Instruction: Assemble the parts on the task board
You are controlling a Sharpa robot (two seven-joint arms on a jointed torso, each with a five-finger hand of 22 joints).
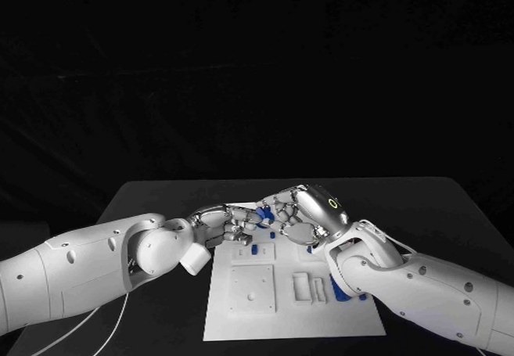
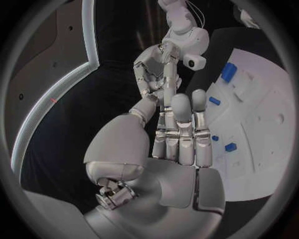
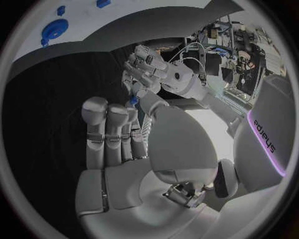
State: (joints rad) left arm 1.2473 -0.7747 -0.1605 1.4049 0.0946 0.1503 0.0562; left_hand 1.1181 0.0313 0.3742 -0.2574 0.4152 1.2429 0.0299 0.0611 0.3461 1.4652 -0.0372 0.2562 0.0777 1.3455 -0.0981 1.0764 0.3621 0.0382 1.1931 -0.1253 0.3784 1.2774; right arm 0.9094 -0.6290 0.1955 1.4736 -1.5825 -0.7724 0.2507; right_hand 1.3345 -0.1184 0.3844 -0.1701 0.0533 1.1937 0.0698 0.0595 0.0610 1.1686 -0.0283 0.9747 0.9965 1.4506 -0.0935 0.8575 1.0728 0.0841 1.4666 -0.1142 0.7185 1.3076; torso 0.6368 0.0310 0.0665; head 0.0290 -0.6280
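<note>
there, both hands [image 1: 262, 215] over task board [image 1: 253, 323]

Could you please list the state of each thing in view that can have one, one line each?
left hand: raised over the board's far edge, fingertips meeting the right hand's, on a small blue piece by the look of it.
right hand: raised opposite, fingers curled towards the same piece.
blue part: up between the two hands; which hand holds it is unclear.
task board: flat on the table, other blue parts on it.
</note>
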